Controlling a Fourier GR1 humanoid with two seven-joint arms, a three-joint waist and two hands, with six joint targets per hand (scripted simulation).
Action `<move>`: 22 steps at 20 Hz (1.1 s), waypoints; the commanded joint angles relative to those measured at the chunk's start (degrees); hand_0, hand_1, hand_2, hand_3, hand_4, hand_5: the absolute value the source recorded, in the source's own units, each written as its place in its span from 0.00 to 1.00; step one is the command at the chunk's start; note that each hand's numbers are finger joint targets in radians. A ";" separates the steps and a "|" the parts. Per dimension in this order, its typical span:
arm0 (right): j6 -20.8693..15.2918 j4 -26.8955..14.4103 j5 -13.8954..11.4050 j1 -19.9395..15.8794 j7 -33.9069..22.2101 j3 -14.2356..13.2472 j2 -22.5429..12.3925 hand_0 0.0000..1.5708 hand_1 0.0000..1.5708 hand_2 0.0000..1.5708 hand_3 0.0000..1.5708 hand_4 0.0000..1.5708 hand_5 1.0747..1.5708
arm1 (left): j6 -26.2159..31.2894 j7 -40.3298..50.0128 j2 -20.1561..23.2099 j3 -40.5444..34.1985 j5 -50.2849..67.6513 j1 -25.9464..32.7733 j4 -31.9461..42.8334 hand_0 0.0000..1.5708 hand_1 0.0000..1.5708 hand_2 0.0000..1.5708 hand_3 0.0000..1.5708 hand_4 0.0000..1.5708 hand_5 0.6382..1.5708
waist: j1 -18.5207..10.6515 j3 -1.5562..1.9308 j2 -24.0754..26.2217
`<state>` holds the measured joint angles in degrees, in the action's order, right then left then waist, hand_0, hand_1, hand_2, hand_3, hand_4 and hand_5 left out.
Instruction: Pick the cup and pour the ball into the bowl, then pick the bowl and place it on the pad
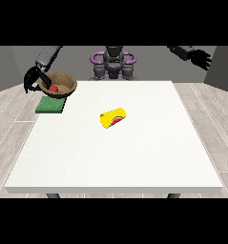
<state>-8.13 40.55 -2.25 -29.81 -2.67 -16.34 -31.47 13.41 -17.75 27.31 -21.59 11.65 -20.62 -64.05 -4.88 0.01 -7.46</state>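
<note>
cup [113,117] on its side, long axis left-right | bowl [59,84] in curled fingers [31,80] | other fingers [202,58] relaxed

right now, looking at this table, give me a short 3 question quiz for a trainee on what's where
1. True or false: the yellow cup stands upright.
2. Where is the small red ball? A) inside the cup B) in the brown wooden bowl C) on the bare white table
3. Fill in: the hand at the view's left holds the bowl above the green square ____.

Key: 1 false, it lies on its side. 2 B. 3 pad.
</note>
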 commanded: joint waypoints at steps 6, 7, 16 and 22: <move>-0.19 -0.03 1.50 -0.74 6.25 -2.06 0.45 1.00 1.00 1.00 0.00 0.48 0.99 | 7.86 -5.04 11.66 -9.25 5.46 -2.73 10.50 0.00 0.00 0.00 0.00 0.77 0.99 | 1.73 -0.02 -5.91; -0.47 -2.58 2.06 -0.26 7.53 -3.81 -0.96 1.00 1.00 1.00 0.00 0.48 0.99 | 9.26 -4.91 10.42 -8.78 6.28 -0.38 8.87 0.00 0.00 0.00 0.00 0.76 0.98 | -0.29 0.00 -5.25; -0.54 -8.73 3.17 -5.15 3.30 -6.68 -5.90 0.27 0.27 0.36 0.58 0.00 0.89 | 10.93 -3.25 13.10 -8.86 7.67 -2.32 7.08 0.00 0.00 0.00 0.00 0.75 0.98 | -2.17 0.02 -7.75; 1.15 -9.81 2.10 -4.91 1.45 -4.44 -4.26 0.00 0.00 0.00 0.08 0.00 0.59 | 4.57 1.58 6.76 -2.93 4.02 -2.29 1.52 0.00 0.00 0.00 0.00 0.69 1.00 | -0.20 0.10 -1.53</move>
<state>-7.94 32.98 0.16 -34.01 -0.86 -21.06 -35.48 21.54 -21.92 36.98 -28.22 16.75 -21.29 -56.99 -5.53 0.02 -11.46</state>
